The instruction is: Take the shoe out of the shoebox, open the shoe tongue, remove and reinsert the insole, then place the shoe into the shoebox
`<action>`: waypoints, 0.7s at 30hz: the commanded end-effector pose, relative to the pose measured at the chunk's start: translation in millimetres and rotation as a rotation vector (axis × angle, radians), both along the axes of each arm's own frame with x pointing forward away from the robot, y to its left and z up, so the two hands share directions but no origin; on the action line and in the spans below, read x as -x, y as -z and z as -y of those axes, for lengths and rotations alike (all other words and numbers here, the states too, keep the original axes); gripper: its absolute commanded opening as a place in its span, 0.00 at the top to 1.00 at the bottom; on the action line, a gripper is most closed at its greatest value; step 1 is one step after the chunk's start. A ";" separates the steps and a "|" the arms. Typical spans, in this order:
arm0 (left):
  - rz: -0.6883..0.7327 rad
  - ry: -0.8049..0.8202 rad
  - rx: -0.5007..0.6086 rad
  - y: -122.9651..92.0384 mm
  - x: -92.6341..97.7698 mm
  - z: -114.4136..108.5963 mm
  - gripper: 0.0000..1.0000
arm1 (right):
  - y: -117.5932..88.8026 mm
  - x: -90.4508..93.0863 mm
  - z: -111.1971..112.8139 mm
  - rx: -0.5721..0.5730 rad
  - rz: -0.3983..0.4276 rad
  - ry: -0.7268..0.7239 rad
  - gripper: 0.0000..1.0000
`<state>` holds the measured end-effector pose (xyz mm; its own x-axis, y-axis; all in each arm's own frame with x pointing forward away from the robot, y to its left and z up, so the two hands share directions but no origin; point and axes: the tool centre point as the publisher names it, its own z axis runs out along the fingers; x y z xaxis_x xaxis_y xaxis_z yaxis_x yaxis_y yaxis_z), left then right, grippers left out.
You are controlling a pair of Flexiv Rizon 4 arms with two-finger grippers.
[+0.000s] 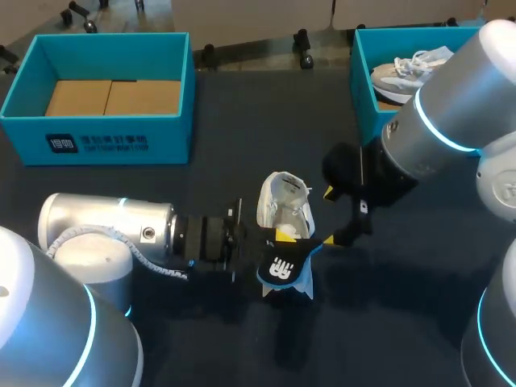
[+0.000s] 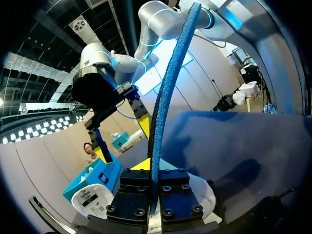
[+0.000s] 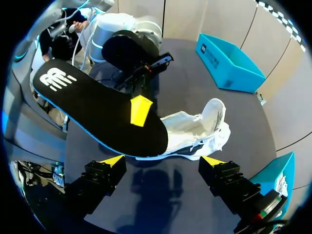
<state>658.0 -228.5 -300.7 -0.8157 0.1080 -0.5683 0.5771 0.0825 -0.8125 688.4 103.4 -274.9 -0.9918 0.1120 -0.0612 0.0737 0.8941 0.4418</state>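
Note:
A white shoe (image 1: pixel 284 203) lies on the dark table, toe toward the far edge. Its black insole (image 1: pixel 282 266), with a white logo and a blue underside, is out of the shoe and held over the heel end. My left gripper (image 1: pixel 280 239) is shut on it. In the left wrist view the insole (image 2: pixel 170 87) stands edge-on, pinched in my left gripper (image 2: pixel 152 170). My right gripper (image 1: pixel 329 216) hangs open just right of the shoe. In the right wrist view my right gripper (image 3: pixel 163 160) is open, with the insole (image 3: pixel 97 112) and the shoe (image 3: pixel 195 131) ahead of it.
A teal shoebox (image 1: pixel 105 137) with a cardboard bottom stands at the back left. A second teal shoebox (image 1: pixel 363 89) at the back right holds another pale shoe (image 1: pixel 403 68). Dark table surface stretches in front of and beside the shoe.

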 end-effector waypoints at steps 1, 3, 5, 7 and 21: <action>-0.006 -0.003 -0.007 7.6 -3.4 6.4 1.00 | 1.3 0.3 -0.6 -0.001 0.002 0.000 0.00; -0.005 -0.005 -0.009 9.5 -3.7 6.1 1.00 | 1.3 0.3 -0.6 -0.001 0.002 0.000 0.00; -0.001 -0.007 -0.012 12.1 -5.6 6.4 1.00 | 1.3 0.3 -0.6 -0.001 0.002 0.000 0.00; 0.000 -0.014 -0.013 13.8 -8.9 6.8 1.00 | 1.3 0.3 -0.6 -0.001 0.002 0.000 0.00; -0.001 -0.035 -0.025 18.4 -15.9 -2.7 1.00 | 1.3 0.3 -0.6 -0.001 0.002 0.000 0.00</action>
